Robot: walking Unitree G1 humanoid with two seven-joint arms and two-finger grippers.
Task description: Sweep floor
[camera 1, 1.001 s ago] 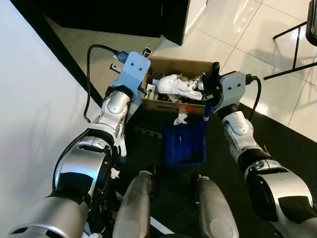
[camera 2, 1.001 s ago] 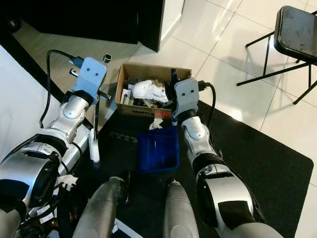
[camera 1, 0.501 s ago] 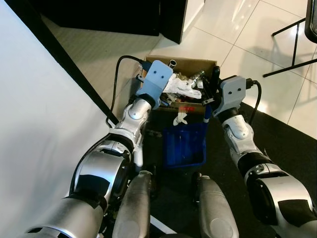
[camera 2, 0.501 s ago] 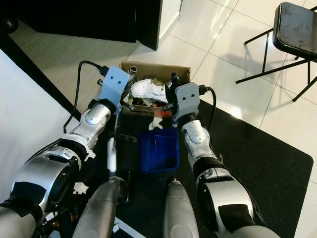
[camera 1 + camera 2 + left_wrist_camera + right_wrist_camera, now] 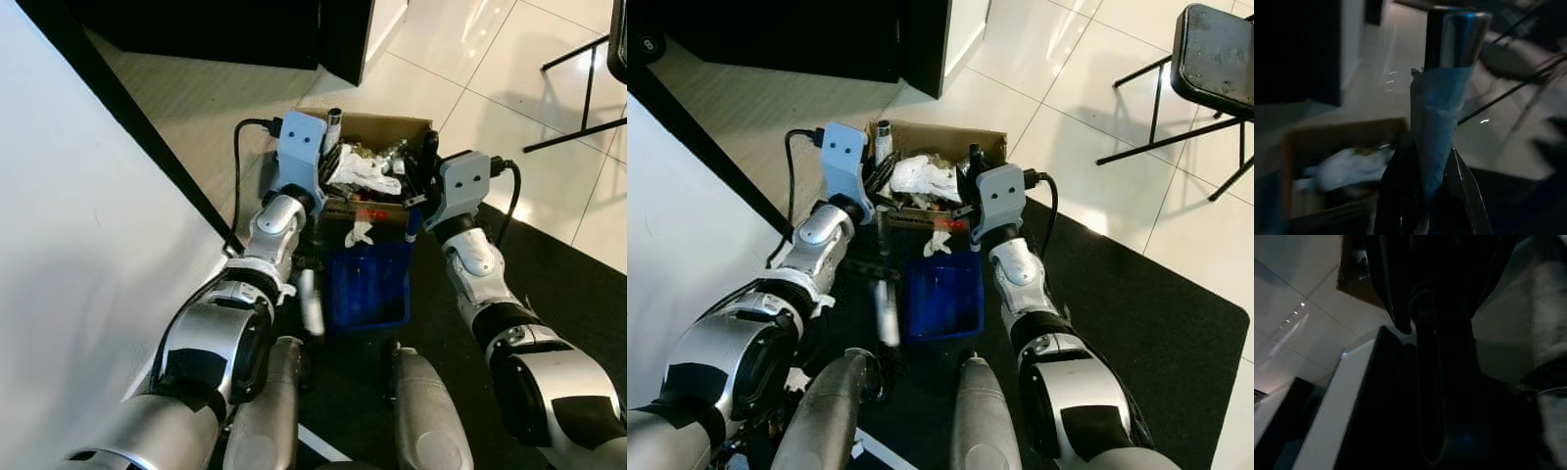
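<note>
My left gripper (image 5: 328,162) is shut on the broom handle (image 5: 885,245), a metal tube wrapped in white that runs down to a white lower section (image 5: 310,304). The handle stands nearly upright, just left of the blue dustpan (image 5: 367,284). My right gripper (image 5: 421,166) is shut on the dustpan's upright handle (image 5: 409,220), at the pan's right rear. The dustpan rests on the dark mat, right against a cardboard box (image 5: 387,123) full of rubbish, with crumpled white paper (image 5: 361,171) on top. In the right wrist view the handle (image 5: 1442,362) is a dark shape.
A white panel (image 5: 69,245) rises close on my left. A black cabinet (image 5: 245,29) stands behind the box. The black mat (image 5: 1136,294) spreads to the right over pale tiles (image 5: 1068,69). A black chair (image 5: 1205,69) stands at the far right. My legs (image 5: 833,411) are below.
My left arm has swung the broom handle rightward, from left of the box to right beside the dustpan. The right gripper and dustpan have barely moved.
</note>
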